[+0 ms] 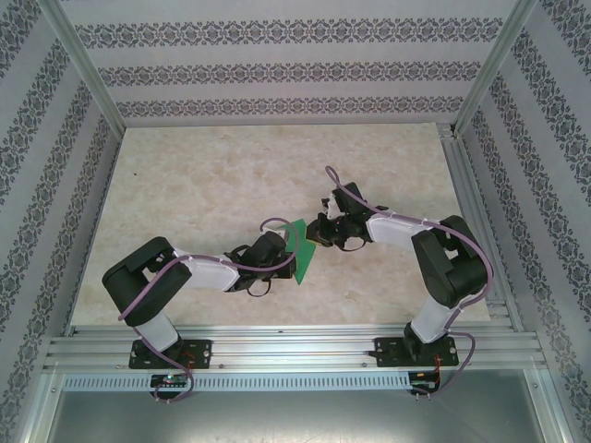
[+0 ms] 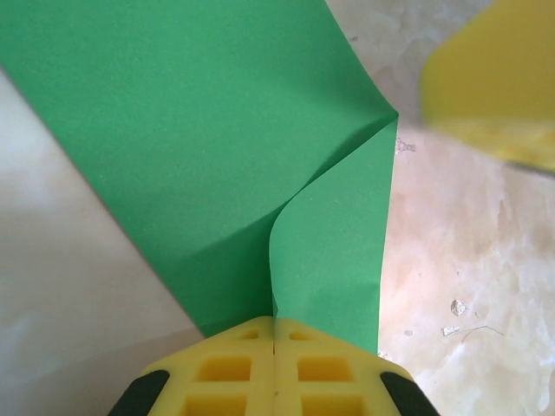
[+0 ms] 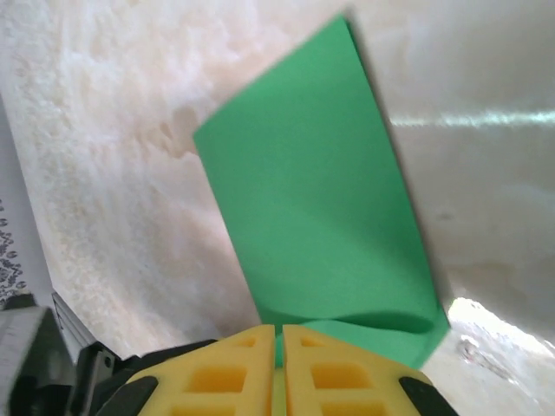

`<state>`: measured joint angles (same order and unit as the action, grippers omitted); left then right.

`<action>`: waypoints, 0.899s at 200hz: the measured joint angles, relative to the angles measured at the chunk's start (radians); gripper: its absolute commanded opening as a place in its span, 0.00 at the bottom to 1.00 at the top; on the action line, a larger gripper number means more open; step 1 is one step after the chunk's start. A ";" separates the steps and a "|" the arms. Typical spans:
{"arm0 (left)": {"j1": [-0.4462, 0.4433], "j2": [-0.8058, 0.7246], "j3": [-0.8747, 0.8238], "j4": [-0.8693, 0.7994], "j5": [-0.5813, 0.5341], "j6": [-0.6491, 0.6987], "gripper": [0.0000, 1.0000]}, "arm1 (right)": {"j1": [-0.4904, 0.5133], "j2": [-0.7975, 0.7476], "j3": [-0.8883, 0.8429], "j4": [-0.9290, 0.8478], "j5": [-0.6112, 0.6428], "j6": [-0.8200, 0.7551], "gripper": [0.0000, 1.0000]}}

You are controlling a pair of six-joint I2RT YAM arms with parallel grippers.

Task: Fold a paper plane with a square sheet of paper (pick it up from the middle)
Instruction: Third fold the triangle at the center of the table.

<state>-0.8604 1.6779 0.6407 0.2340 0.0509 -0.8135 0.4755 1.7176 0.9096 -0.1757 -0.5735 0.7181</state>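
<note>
Left hand (image 1: pixel 288 257) nearest, yellow fingers (image 2: pixel 225 373) together, clamped on lower edge of square sheet of paper (image 1: pixel 303 245). Sheet bright green, lying on desk, held by left hand only, tilted, mid-desk. One flap curled over main face just above left grip. Beyond it, right hand (image 1: pixel 321 231) at sheet's other side, fingers nearly touching w/ paper btwn them.

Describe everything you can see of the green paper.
The paper is thin, plain bright green, matte. It is bent over on itself, one flap curling to a soft fold, not pressed flat. The left gripper pinches an edge; the right gripper is at the opposite side, not yet closed, with the paper lying on the table.
</note>
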 measured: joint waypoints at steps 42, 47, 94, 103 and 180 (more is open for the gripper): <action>0.000 0.002 0.006 -0.011 0.000 0.000 0.06 | 0.000 0.045 0.005 -0.008 0.008 -0.010 0.11; 0.000 0.002 0.006 -0.011 0.000 0.000 0.06 | 0.000 0.049 0.005 -0.009 0.011 -0.010 0.11; 0.000 0.002 0.007 -0.011 0.000 0.000 0.06 | -0.007 0.122 -0.001 0.015 0.023 -0.010 0.10; 0.000 0.003 0.008 -0.011 0.000 0.000 0.06 | -0.007 0.124 -0.001 0.017 0.023 -0.011 0.10; -0.004 0.003 0.008 -0.011 -0.001 0.000 0.06 | -0.006 0.027 -0.023 0.003 0.030 -0.010 0.10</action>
<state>-0.8642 1.6814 0.6483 0.2230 0.0502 -0.8135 0.4694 1.7451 0.8871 -0.1730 -0.5438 0.7082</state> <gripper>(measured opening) 0.067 0.104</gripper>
